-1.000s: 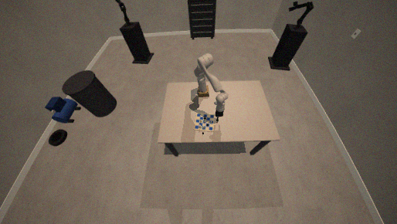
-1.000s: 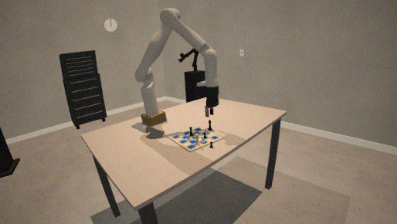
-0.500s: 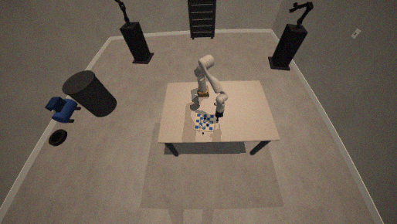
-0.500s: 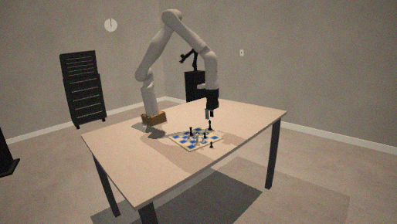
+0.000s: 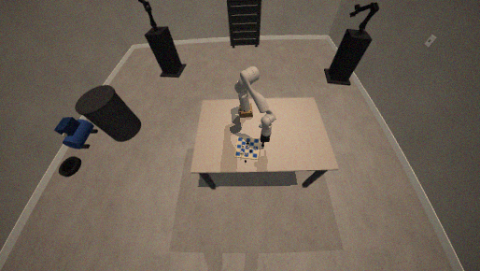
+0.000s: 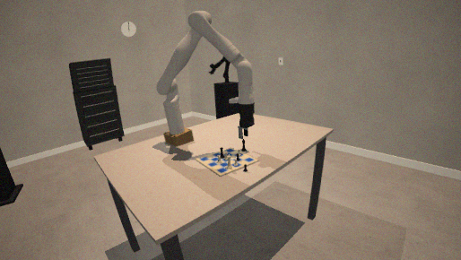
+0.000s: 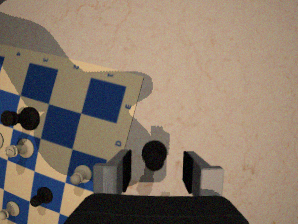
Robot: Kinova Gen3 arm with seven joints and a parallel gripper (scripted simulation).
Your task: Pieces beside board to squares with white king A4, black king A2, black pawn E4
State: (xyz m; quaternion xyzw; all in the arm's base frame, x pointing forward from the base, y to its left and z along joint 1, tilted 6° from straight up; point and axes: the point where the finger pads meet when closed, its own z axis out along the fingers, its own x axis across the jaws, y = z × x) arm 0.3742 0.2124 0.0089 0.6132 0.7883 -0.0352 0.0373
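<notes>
The blue and cream chessboard [image 6: 226,160] lies on the table and also shows in the wrist view [image 7: 60,136]. A tall black piece [image 6: 243,145], which looks like the black king, stands on the table just off the board's far right edge. My gripper [image 6: 242,132] is open and hangs right above it, fingertips just over its top. In the wrist view the piece [image 7: 153,155] shows from above between my two fingers, touching neither. A small black piece [image 6: 245,168], probably the pawn, stands on the table off the board's near edge.
Several black and white pieces [image 7: 23,117] stand on the board's squares near my left finger. The arm's base [image 6: 178,136] sits on the table behind the board. Open table is to the right.
</notes>
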